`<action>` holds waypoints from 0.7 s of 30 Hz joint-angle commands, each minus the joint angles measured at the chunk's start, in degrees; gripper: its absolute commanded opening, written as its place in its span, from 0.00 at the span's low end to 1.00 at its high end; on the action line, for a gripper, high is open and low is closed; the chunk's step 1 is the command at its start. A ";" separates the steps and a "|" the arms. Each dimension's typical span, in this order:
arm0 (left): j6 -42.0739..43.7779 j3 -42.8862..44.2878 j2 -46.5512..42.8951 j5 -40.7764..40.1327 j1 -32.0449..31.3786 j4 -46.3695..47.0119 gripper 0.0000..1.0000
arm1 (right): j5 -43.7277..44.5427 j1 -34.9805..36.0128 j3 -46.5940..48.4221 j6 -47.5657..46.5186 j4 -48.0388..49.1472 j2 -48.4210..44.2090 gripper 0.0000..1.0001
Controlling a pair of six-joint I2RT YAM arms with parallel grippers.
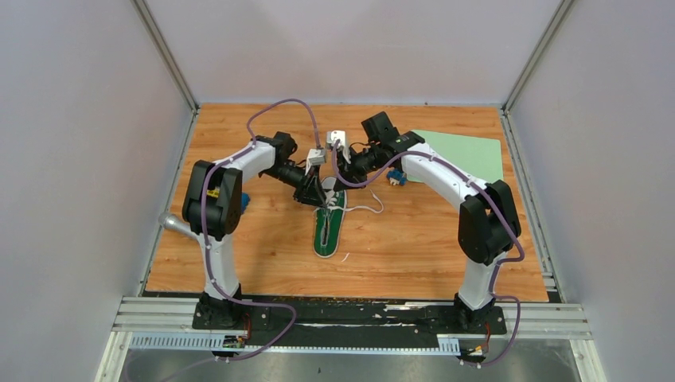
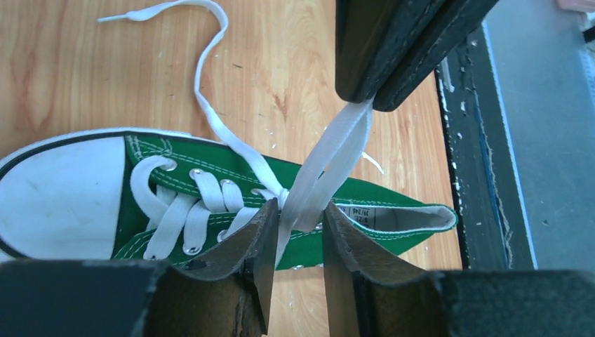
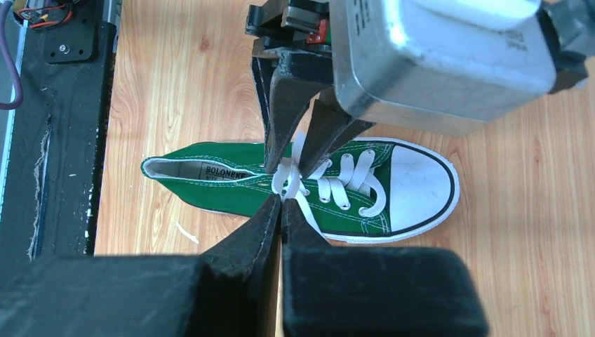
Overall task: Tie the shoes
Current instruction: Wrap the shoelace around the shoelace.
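The green shoe (image 1: pixel 328 227) with a white toe cap lies mid-table, toe toward the arms. Its white laces are crossed in a first knot (image 3: pixel 288 179) above the tongue. My right gripper (image 2: pixel 372 98) is shut on a doubled loop of lace (image 2: pixel 337 147) and holds it taut, up from the knot. My left gripper (image 2: pixel 300 214) straddles that loop just above the shoe (image 2: pixel 70 196); its jaws stand apart with both strands between them. In the right wrist view my right gripper (image 3: pixel 281 203) pinches the loop's end well above the knot, facing the left gripper (image 3: pixel 298 158). A free lace end (image 2: pixel 210 42) trails over the wood.
A pale green mat (image 1: pixel 466 151) lies at the back right. Small blue objects sit beside each arm (image 1: pixel 396 178) (image 1: pixel 244 200). A grey metal piece (image 1: pixel 171 223) rests at the left edge. The black base rail (image 1: pixel 350 314) runs along the near edge. Walls enclose three sides.
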 commanded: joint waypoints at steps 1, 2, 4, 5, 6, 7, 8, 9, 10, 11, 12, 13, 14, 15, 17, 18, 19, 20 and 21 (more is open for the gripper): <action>-11.14 -3.04 -6.67 -1.88 -0.21 15.04 0.38 | -1.34 -0.04 2.41 -0.97 -0.07 0.03 0.00; -11.16 -3.13 -6.53 -1.60 -0.21 15.57 0.38 | -1.35 -0.04 2.45 -0.85 -0.02 -0.02 0.00; -10.09 -2.27 -5.56 -0.65 -0.21 14.06 0.34 | -1.27 0.00 2.39 -0.82 -0.06 -0.05 0.00; -9.63 -1.85 -5.16 -0.07 -0.21 13.27 0.33 | -1.23 -0.03 2.37 -0.82 -0.09 0.01 0.00; -8.71 -1.19 -4.53 0.14 -0.26 11.83 0.32 | -1.08 -0.05 2.28 -0.82 -0.11 -0.06 0.00; -8.28 -0.96 -4.34 0.52 -0.28 11.28 0.31 | -1.02 0.01 2.28 -0.76 -0.09 -0.06 0.00; -7.65 -0.68 -4.19 0.66 -0.29 10.41 0.29 | -0.96 -0.03 2.28 -0.74 -0.06 -0.11 0.00; -7.44 -0.67 -4.17 0.80 -0.30 9.97 0.28 | -0.85 -0.04 2.21 -0.66 -0.06 -0.15 0.00; -7.13 -0.65 -4.11 0.89 -0.30 9.73 0.26 | -0.75 -0.04 2.08 -0.58 -0.06 -0.15 0.00; -7.01 -0.65 -4.08 0.99 -0.30 9.30 0.25 | -0.68 -0.04 2.08 -0.45 -0.06 -0.08 0.00; -6.76 -0.58 -4.02 1.07 -0.30 9.05 0.24 | -0.58 -0.04 2.03 -0.33 -0.06 0.00 0.00; -6.69 -0.53 -3.95 1.21 -0.30 8.62 0.23 | -0.61 -0.10 2.02 -0.22 -0.08 0.02 0.00; -6.64 -0.44 -3.85 1.27 -0.30 8.49 0.19 | -0.52 -0.04 1.98 -0.14 -0.12 0.09 0.00; -6.72 -0.46 -3.78 1.39 -0.30 8.37 0.17 | -0.40 -0.04 1.95 -0.05 -0.11 0.15 0.00; -6.80 -0.43 -3.48 1.66 -0.38 7.88 0.13 | 0.02 -0.10 2.01 0.30 -0.09 0.35 0.00; -6.97 -0.44 -3.34 1.73 -0.43 7.68 0.13 | 0.35 -0.17 2.14 0.73 -0.11 0.49 0.00; -7.08 -0.46 -3.30 1.66 -0.57 7.35 0.13 | 0.81 -0.34 2.44 1.56 -0.06 0.80 0.00; -7.25 -0.60 -3.32 1.56 -0.61 7.33 0.13 | 0.88 -0.64 2.72 2.58 -0.10 1.15 0.00; -7.55 -0.97 -3.38 1.44 -0.82 7.29 0.12 | 0.88 -1.03 2.98 3.67 -0.11 1.65 0.00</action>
